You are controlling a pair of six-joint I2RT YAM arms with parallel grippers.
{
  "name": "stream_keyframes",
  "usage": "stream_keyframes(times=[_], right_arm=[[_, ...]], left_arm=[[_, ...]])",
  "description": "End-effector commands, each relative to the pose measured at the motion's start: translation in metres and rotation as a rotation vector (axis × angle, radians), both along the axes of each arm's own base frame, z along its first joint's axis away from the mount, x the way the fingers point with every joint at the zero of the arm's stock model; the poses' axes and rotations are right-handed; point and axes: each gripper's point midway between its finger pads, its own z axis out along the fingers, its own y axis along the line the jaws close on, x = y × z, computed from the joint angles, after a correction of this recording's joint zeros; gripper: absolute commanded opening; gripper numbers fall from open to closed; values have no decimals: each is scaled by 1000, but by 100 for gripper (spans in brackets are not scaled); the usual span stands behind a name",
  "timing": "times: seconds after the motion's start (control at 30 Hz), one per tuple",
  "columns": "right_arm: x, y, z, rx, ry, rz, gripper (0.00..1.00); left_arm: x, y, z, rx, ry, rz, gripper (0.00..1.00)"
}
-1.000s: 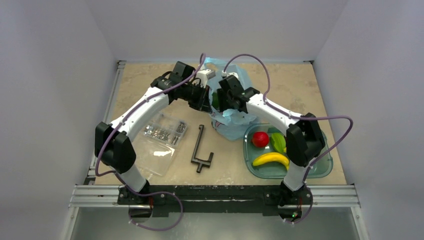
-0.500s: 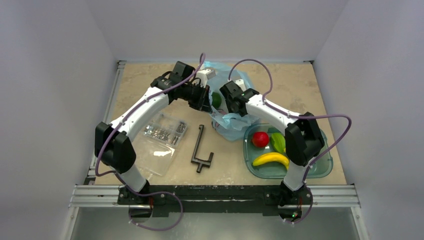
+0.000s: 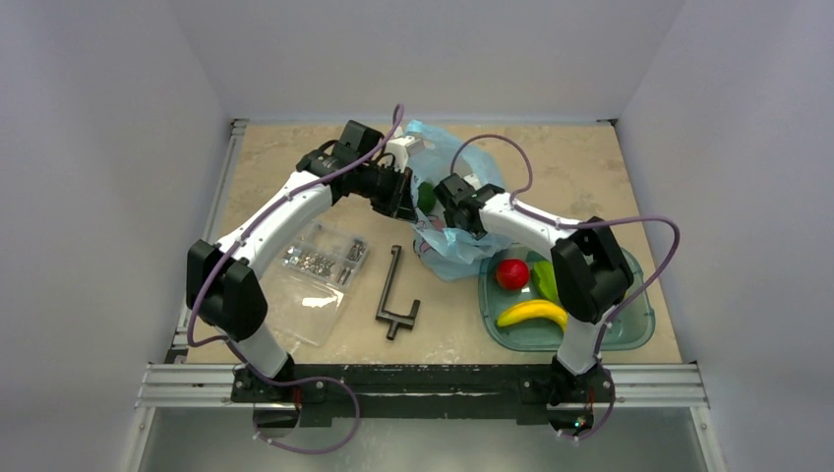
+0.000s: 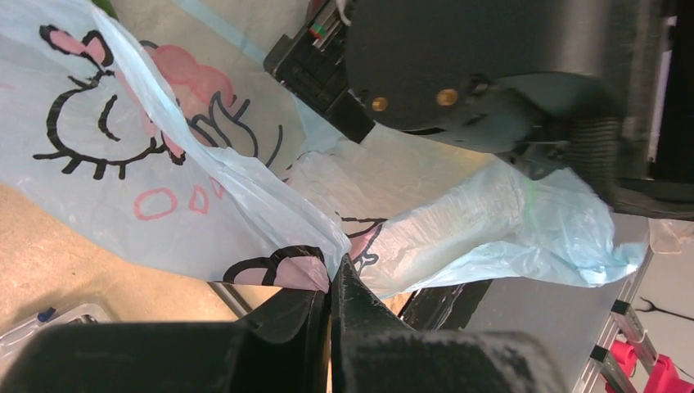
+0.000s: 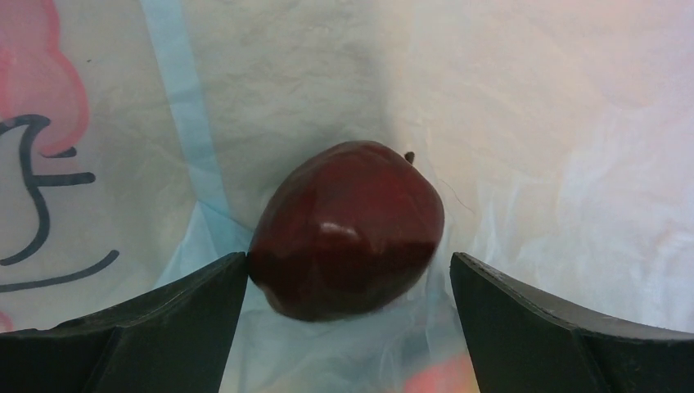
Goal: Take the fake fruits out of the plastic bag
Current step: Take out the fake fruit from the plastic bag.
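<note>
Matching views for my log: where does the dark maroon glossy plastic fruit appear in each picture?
Top external: not visible.
Left wrist: not in it.
Right wrist: dark maroon fruit at centre, between the fingers of the open right gripper.
Shared landmark: the thin light-blue plastic bag, in all three views.

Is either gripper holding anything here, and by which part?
The left gripper pinches the plastic bag by a fold of its film. The right gripper is open around the dark red fruit, not gripping it.
</note>
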Motion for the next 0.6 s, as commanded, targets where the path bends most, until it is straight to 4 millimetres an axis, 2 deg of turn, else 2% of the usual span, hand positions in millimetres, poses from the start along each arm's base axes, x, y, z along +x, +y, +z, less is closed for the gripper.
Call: stream_keyframes(times=[0.0, 0.17, 0.27, 0.43, 0.53, 0.57], right_arm=[[6, 14, -18, 45, 15, 29, 93], [16, 28, -26, 92, 21, 45, 89], [23, 36, -20, 115, 5, 56, 76], [37, 45, 6, 163, -70, 78, 63], [44, 60, 24, 239, -116, 118, 52], [47, 73, 39, 313, -151, 153, 48]], left_arm=[[4, -3, 15, -47, -32, -3, 0], [4, -2, 14, -41, -33, -1, 0], [4, -2, 14, -43, -29, -1, 0], [5, -3, 13, -43, -26, -3, 0], [5, -2, 11, -36, -24, -1, 0], [5, -2, 10, -35, -24, 0, 0]])
